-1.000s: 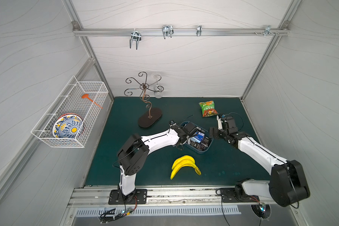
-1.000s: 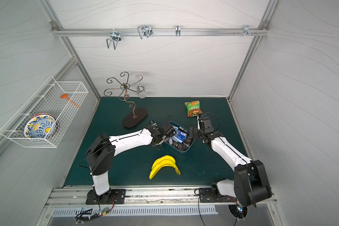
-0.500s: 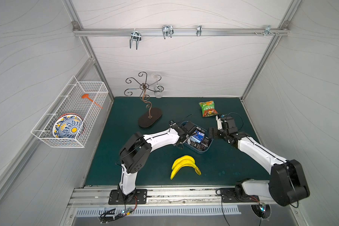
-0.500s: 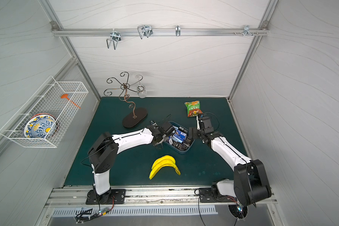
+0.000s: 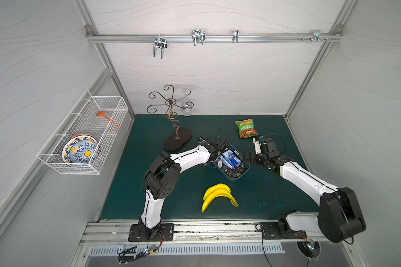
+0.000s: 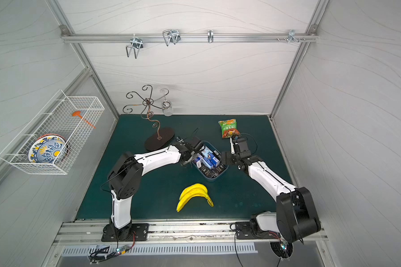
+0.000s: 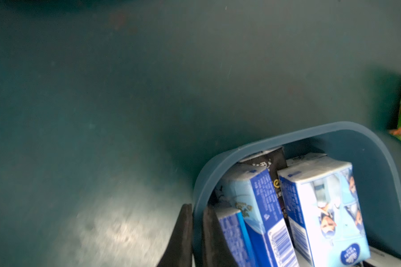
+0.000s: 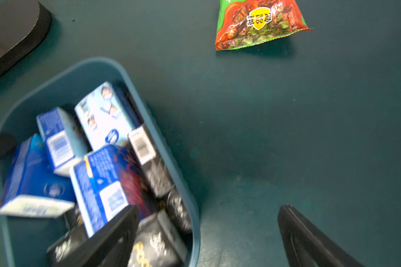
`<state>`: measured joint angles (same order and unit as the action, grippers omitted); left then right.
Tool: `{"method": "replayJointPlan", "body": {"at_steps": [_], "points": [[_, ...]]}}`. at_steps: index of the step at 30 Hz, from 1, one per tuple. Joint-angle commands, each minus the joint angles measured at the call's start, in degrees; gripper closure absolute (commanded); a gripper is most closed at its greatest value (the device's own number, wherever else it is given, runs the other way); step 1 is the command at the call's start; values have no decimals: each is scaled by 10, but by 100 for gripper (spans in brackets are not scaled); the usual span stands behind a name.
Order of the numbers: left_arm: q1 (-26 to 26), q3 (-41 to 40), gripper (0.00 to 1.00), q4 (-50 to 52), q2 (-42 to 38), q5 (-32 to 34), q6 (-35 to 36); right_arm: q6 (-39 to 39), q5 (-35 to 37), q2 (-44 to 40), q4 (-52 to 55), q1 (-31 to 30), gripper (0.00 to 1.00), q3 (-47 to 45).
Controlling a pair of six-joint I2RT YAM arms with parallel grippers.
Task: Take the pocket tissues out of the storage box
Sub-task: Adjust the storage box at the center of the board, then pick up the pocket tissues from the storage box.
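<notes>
Just right of centre in a top view, on the green mat [image 5: 171,185]: the storage box [image 5: 239,176], pocket tissues [image 5: 229,159] jumbled inside.

Left gripper [image 7: 196,208]: clamped shut across the box's wall, one finger inside, one outside.

Right gripper [image 8: 210,208]: spread wide at the frame's bottom, holding nothing, one finger over the packs.

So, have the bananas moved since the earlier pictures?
No. In a top view the bananas lie just as far from the front rail as before.
</notes>
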<state>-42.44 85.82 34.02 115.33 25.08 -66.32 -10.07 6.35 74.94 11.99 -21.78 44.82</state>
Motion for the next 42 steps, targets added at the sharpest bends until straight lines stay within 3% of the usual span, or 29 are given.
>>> {"method": "replayJointPlan", "body": {"at_steps": [1, 6, 8, 16, 19, 23, 29, 33, 39, 42], "points": [[36, 44, 100, -12, 40, 17, 70, 4, -10, -12, 6, -11, 1, 15], [82, 147, 100, -14, 108, -85, 266, 19, -11, -12, 33, -24, 1, 33], [90, 173, 100, 11, 125, -89, 331, 20, -13, -14, 36, -26, 1, 39], [130, 179, 99, 27, 132, -165, 483, 22, -49, 6, 55, -51, 13, 81], [135, 180, 93, 33, 132, -185, 534, 24, -35, 34, 71, -77, 15, 109], [137, 179, 87, 31, 124, -181, 531, 16, -21, 67, 84, -114, 16, 141], [139, 184, 63, 42, 91, -164, 500, -1, -6, 123, 102, -148, 18, 191], [139, 155, 60, 52, 36, -149, 474, -10, 0, 160, 108, -150, 22, 213], [130, 31, 60, 5, -89, -170, 414, -17, -12, 207, 101, -153, 30, 231], [112, -16, 60, 11, -141, -137, 384, -18, -8, 228, 97, -157, 32, 244]]}}
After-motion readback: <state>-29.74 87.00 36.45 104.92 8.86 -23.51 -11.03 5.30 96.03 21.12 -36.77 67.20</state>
